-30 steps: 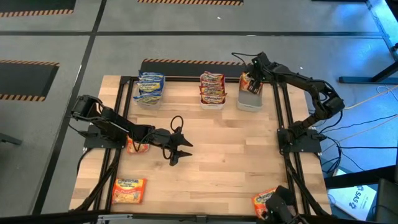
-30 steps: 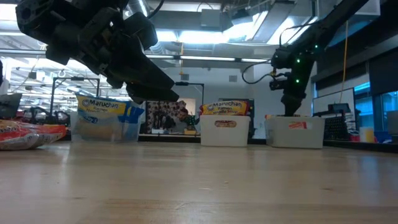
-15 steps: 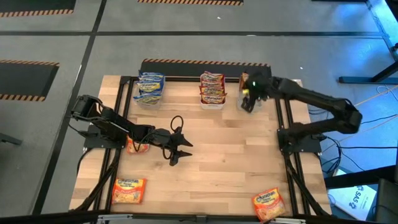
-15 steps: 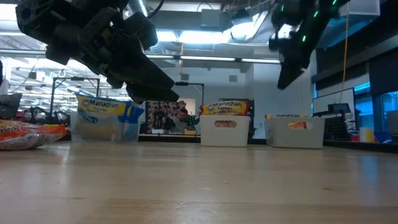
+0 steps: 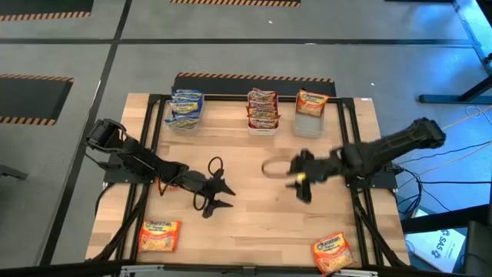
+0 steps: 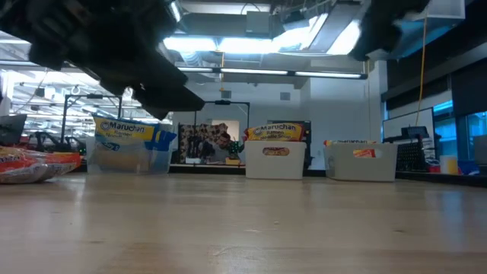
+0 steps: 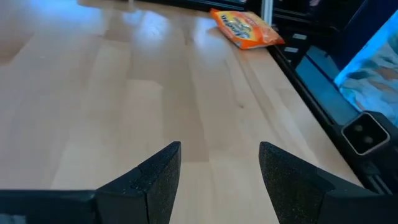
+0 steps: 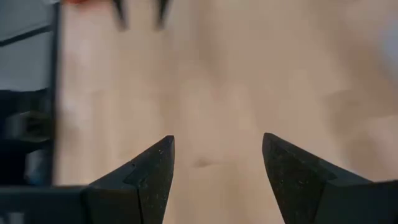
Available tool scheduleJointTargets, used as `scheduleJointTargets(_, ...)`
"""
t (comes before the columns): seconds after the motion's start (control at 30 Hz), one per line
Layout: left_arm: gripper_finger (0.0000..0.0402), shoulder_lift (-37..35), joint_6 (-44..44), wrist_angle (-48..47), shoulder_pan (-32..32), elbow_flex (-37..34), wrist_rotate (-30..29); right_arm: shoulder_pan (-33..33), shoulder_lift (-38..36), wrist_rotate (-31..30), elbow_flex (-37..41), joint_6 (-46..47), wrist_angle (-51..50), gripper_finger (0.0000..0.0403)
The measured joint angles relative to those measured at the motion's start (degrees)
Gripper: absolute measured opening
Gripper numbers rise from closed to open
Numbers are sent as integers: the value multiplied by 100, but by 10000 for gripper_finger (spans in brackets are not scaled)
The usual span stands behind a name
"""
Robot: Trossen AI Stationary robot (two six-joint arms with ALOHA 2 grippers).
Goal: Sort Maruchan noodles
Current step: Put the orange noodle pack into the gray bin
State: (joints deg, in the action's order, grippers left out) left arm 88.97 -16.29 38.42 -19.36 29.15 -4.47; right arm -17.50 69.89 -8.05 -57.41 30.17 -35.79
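Packets remain loose: one (image 5: pixel 330 252) lies at five o'clock from the right pincer (image 5: pixel 300 182), nearer that arm. Both pincers, the left (image 5: pixel 217 195) included, gape wide and empty.

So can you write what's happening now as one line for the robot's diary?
left gripper: open, empty, mid-table | right gripper: open, empty, mid-table | loose packets: orange packet front-left, orange packet front-right | bins: back edge

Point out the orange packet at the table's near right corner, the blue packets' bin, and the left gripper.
Orange packet (image 5: pixel 331 251), high view, its middle.
Blue packets' bin (image 5: pixel 186 108), high view, top packet.
Left gripper (image 5: pixel 223 196), high view, between open fingertips.
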Motion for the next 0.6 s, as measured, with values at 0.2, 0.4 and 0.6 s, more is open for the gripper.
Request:
scheduleJointTargets(0.2,211,0,-136,109,-451,0,-362,-1381,528,28,0,1653,188,225)
scheduleJointTargets(0.4,211,0,-166,223,-779,0,-557,-2557,1067,14,2,3630,201,225)
scheduleJointTargets(0.6,211,0,-170,257,-845,0,-661,-3358,1551,206,2,5588,197,225)
